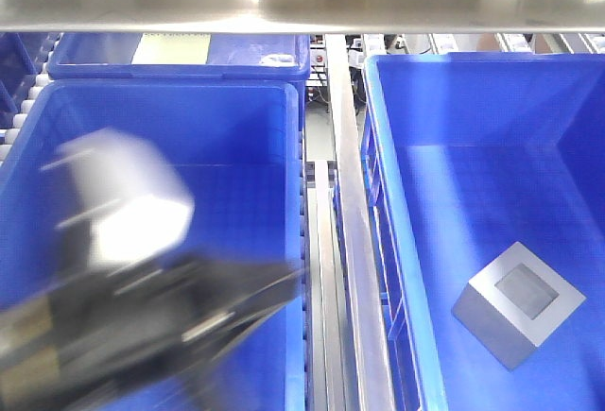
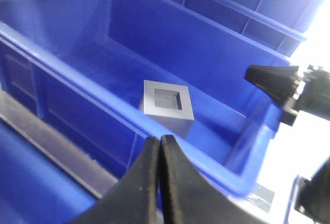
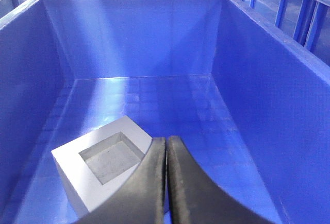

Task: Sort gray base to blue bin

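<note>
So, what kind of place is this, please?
Probably a factory or warehouse sorting line. Large blue bins stand side by side between metal rails, conveyor rollers show at the far left, and a gray base lies in one bin.

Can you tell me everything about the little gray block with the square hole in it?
The small gray cube-like block looks like plain matte plastic or metal, with a shallow square recess sunk into its top face. It sits flat on the grid-patterned floor of the large deep blue plastic bin, recess facing up, turned cornerwise to the walls. Nothing grips it; only the bin floor touches it.
</note>
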Controlling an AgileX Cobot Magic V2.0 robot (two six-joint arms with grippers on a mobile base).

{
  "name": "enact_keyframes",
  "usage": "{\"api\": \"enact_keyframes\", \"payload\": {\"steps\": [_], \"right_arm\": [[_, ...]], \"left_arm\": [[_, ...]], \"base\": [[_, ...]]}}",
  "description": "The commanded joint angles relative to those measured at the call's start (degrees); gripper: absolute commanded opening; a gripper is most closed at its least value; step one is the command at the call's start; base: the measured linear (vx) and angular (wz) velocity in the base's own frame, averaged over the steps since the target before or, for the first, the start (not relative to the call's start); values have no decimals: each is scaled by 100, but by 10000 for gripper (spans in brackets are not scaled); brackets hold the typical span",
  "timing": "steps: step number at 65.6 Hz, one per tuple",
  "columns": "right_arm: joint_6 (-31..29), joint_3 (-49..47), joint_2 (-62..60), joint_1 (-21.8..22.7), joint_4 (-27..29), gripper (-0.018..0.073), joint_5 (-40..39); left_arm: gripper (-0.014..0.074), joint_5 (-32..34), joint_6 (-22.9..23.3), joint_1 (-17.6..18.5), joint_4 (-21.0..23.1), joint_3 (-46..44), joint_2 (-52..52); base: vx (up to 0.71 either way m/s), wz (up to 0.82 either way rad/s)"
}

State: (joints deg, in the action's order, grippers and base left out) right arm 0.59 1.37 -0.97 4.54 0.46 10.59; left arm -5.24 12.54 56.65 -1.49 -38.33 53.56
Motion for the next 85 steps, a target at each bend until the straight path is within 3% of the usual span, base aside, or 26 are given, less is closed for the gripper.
{"api": "enact_keyframes", "payload": {"steps": [1, 21, 39, 85], "right_arm": [[-59, 28, 18, 4, -46, -5, -212], [-59, 28, 18, 4, -46, -5, -212], [-59, 28, 18, 4, -15, -5, -217], [-59, 28, 18, 4, -15, -5, -217]], "left_arm": [[-6, 459, 34, 28, 10, 240, -686], [-6, 317, 34, 28, 10, 1395, -2895], [-6, -784, 34, 28, 10, 1673, -4210], [-6, -880, 34, 28, 11, 1673, -4425]], "base": [[0, 0], [0, 0], [0, 0], [0, 0]]}}
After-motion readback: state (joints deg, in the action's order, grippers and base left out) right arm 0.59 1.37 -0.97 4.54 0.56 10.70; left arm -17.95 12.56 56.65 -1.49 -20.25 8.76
